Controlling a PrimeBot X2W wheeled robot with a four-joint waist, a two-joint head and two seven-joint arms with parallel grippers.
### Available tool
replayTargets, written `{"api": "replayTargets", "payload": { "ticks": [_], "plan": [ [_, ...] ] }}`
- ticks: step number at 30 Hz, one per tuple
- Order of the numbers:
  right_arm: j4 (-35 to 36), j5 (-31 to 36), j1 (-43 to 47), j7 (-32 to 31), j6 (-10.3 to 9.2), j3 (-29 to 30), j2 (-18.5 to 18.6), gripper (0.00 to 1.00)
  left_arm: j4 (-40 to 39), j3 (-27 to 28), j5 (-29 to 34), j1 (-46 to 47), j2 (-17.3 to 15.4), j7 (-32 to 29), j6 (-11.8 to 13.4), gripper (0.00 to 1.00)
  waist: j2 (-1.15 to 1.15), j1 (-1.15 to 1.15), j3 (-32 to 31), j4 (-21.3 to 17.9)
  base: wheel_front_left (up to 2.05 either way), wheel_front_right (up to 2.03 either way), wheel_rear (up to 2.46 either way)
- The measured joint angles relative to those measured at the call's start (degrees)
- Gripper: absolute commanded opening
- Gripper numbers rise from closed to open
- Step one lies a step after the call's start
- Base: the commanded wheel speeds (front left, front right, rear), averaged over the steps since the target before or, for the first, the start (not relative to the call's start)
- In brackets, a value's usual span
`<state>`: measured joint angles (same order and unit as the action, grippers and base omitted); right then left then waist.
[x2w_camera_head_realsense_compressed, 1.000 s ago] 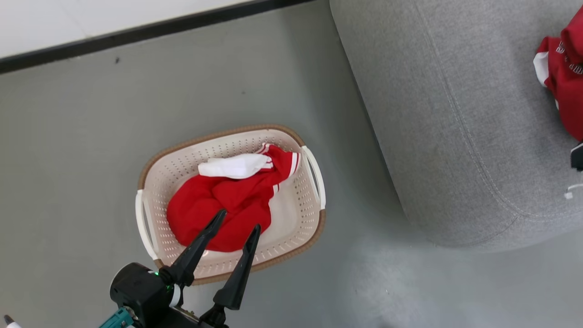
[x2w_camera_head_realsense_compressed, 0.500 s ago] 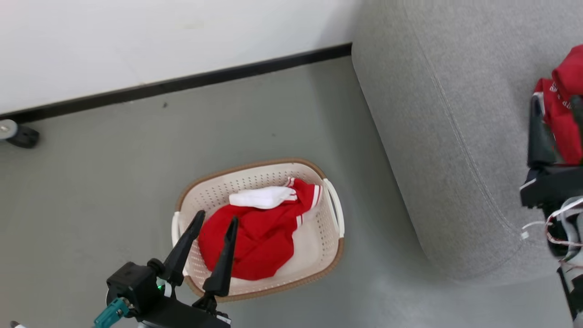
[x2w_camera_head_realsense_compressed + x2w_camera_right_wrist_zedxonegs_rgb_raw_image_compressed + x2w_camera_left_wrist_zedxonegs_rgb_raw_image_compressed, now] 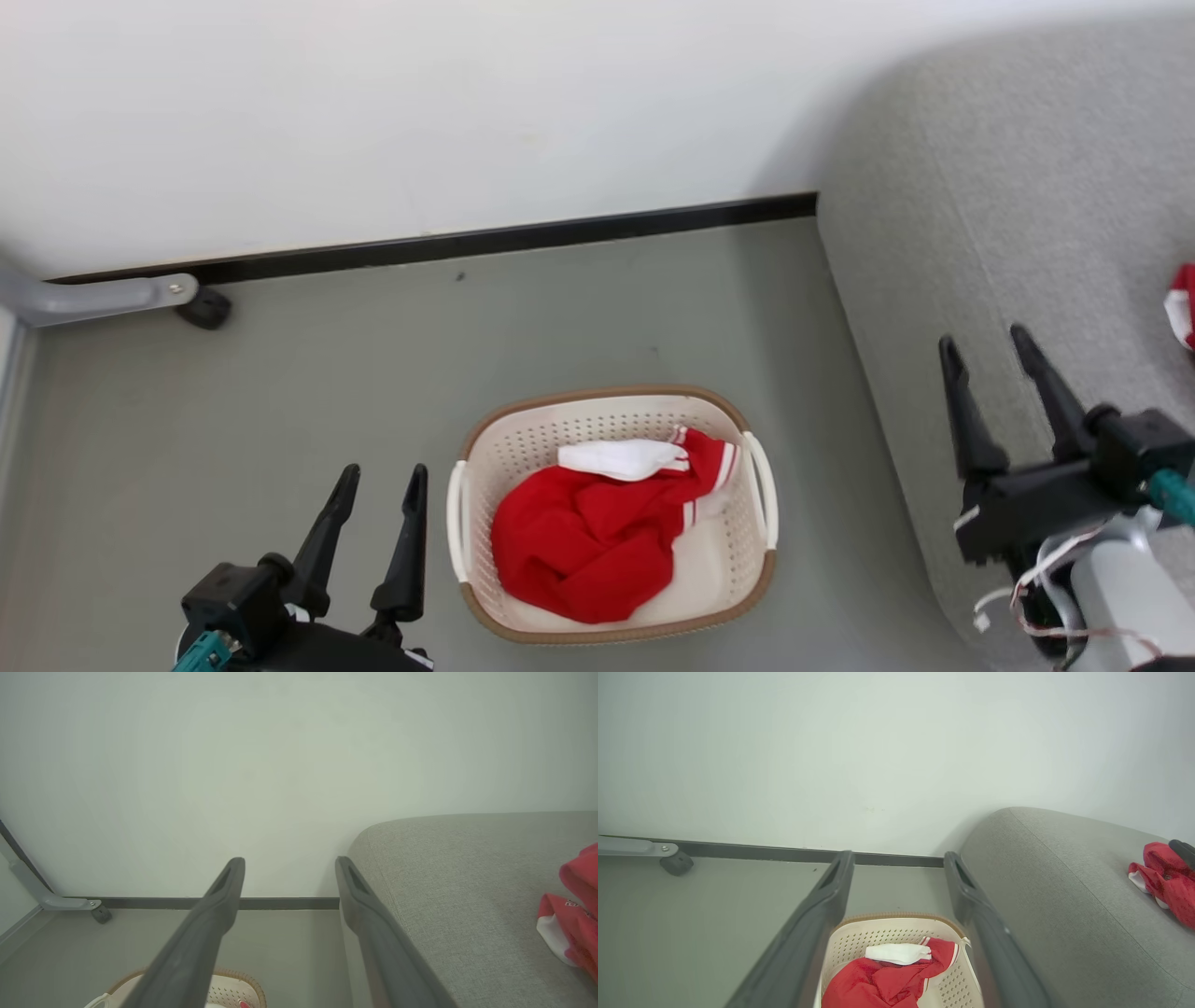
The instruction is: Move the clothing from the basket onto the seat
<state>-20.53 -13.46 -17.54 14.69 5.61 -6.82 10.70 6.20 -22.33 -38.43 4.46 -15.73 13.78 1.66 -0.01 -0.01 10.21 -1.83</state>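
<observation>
Jaws spread wide and empty, the left gripper (image 3: 384,471) hangs above the floor (image 3: 280,392) just left of the basket (image 3: 532,439). The right gripper (image 3: 985,338), its jaws equally far apart and holding nothing, hovers well to the right of the basket, over the front edge of the seat (image 3: 915,280).

Inside the basket lies the clothing (image 3: 579,551), a crumpled red heap covering the near and left part of the bottom, with a white part and a striped cuff turned up toward the far right rim. It looks light, limp and easy to bunch, so it should sag and trail from whatever point is pinched. The thick folds at the middle of the heap seem the surest hold, better than the thin cuff, which might let the rest drag over the rim and tip the light basket.

A strip of floor separates the basket from the seat on its right, where a second garment (image 3: 1182,313), also red, rests far from the basket. Beyond the basket run a dark baseboard (image 3: 523,235) and a white wall (image 3: 467,112); a caster (image 3: 203,308) stands far to the left.
</observation>
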Motion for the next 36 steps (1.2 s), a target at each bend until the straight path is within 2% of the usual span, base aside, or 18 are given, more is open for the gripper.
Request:
{"api": "replayTargets", "payload": {
  "ticks": [9,15,26,36],
  "plan": [
    [1.36,2.09,7.25,0.00,0.44,-2.72,-0.97,1.00,1.37,2.89,0.03,-1.68,-0.56,0.46,0.62,1.00,0.00,0.00,-3.00,5.56,0.00,0.00,0.00],
    [1.67,3.09,8.98,0.00,0.44,-4.87,-3.69,1.00,1.51,4.75,0.21,-5.58,-0.51,0.47,1.41,1.00,0.00,0.00,-4.98,7.68,0.00,0.00,0.00],
    [1.90,3.37,10.07,0.00,0.44,-4.98,-4.23,1.00,-0.03,7.78,0.82,-7.73,-0.05,0.49,2.44,1.00,0.01,0.00,-7.06,6.45,0.00,0.00,0.00],
    [5.33,3.87,10.05,0.00,0.36,-5.22,-4.69,1.00,-1.23,7.81,1.29,-8.27,-0.20,0.51,1.82,1.00,0.01,0.01,-4.37,4.33,0.00,0.00,0.00]
  ]
}}
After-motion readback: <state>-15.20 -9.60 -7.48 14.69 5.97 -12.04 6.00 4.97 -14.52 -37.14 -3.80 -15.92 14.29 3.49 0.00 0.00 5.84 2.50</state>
